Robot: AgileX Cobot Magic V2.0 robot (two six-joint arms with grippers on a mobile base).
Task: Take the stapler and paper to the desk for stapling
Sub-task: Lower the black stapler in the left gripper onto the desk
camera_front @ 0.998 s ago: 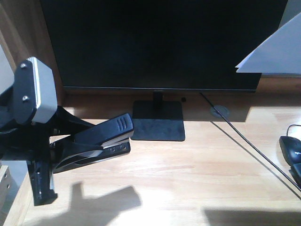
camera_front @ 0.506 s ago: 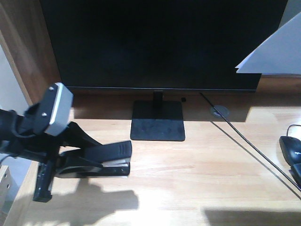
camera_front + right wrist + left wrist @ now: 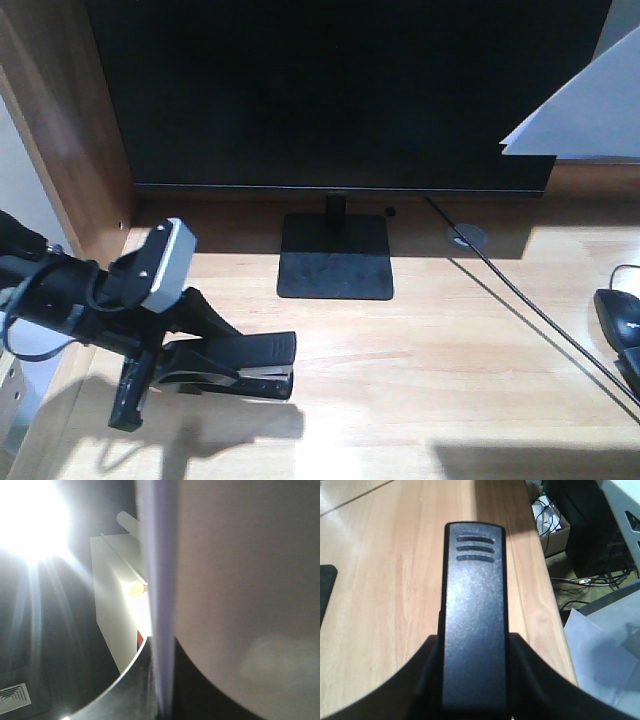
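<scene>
Front view: the left gripper (image 3: 180,362) is clamped on the stapler (image 3: 245,362), low at the left front of the desk (image 3: 420,380), forward of the monitor stand (image 3: 335,258). Contact between stapler and desk cannot be confirmed. The paper (image 3: 590,105) hangs aloft at upper right.

Left wrist view: the stapler lies lengthwise between the fingers (image 3: 427,685), which press on both its sides.

Right wrist view: the right gripper (image 3: 165,700) pinches the paper, seen edge-on.

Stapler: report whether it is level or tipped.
Roughly level: the stapler, gripped by the left hand, runs parallel to the desk top.
</scene>
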